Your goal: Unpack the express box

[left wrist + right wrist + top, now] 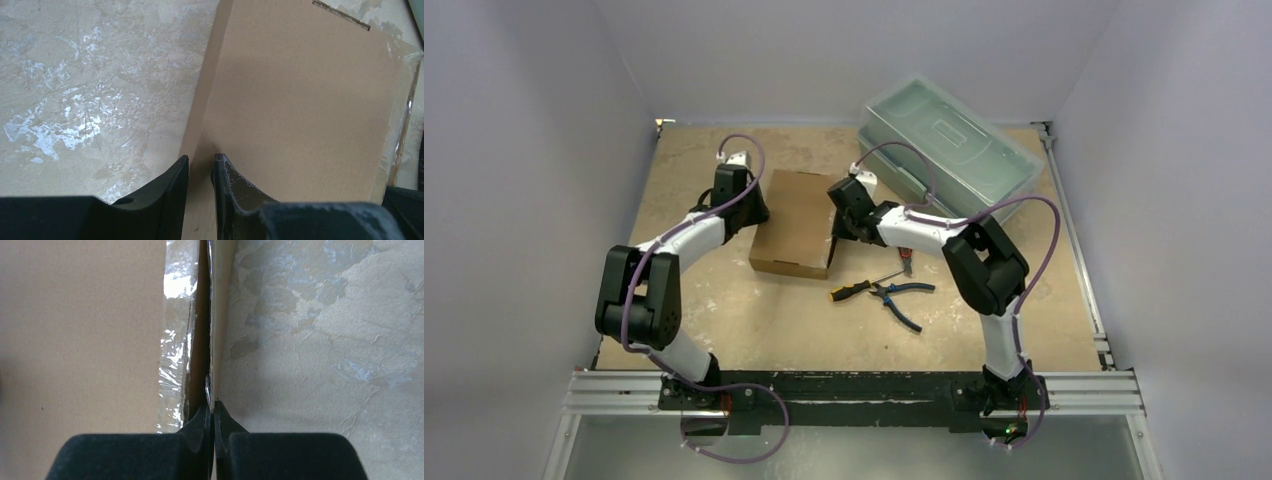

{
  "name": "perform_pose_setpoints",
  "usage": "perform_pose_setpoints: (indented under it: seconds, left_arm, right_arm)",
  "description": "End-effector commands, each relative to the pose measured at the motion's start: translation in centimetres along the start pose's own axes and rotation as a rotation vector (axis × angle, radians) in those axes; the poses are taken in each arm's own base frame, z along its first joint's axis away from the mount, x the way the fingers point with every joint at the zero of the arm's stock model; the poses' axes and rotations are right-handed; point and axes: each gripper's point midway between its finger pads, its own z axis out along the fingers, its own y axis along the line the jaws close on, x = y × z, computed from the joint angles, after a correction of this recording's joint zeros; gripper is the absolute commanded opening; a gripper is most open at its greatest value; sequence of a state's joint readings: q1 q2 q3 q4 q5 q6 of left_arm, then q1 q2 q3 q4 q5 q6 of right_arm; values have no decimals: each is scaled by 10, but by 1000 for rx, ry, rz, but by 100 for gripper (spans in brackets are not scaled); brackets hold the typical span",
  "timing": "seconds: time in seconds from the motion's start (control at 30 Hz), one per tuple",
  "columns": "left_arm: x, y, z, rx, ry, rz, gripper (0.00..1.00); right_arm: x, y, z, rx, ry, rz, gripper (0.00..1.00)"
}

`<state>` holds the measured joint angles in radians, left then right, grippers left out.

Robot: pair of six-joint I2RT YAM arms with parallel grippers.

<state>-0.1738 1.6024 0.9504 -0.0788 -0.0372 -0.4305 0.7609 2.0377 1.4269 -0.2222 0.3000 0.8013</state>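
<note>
Right gripper (212, 410) is clamped tight, tips pinched on what looks like the thin edge of the cardboard flap at the right side of the express box (794, 225). Left gripper (201, 162) is at the box's left edge, jaws nearly together with a thin gap, and I can't tell if it's actually holding anything. The box lies flat mid-table (724, 310), lid down. To its right are 1 screwdriver (856, 289) and 2 pairs of pliers (904, 298), with the plastic toolbox (949, 145) at the far right.
</note>
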Motion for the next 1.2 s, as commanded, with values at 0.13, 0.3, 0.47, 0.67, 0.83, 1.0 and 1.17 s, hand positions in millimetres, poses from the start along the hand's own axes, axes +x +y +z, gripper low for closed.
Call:
perform_pose_setpoints:
  seconds: [0.13, 0.3, 0.47, 0.67, 0.83, 1.0, 1.17]
  left_arm:
    - [15, 38, 19, -130, 51, -37, 22]
    - [17, 39, 21, -129, 61, -33, 22]
    - [21, 36, 23, -110, 74, -33, 22]
    - [16, 34, 21, -107, 63, -32, 23]
    - [-26, 20, -6, -69, -13, 34, 31]
    - [-83, -28, -64, 117, -152, 18, 42]
    - [-87, -97, -108, 425, -156, 42, 45]
  right_arm:
    - [-14, -9, -9, -141, -35, 21, 0]
    - [-5, -25, -3, -180, -23, 32, 0]
    - [2, -21, 1, -252, -19, -2, 0]
    - [-4, -13, -10, -401, -74, 36, 0]
    - [-30, 5, -33, -406, -133, -7, 0]
    - [-60, 13, -49, -310, -135, -13, 0]
    - [-91, 27, -69, -267, -145, -67, 0]
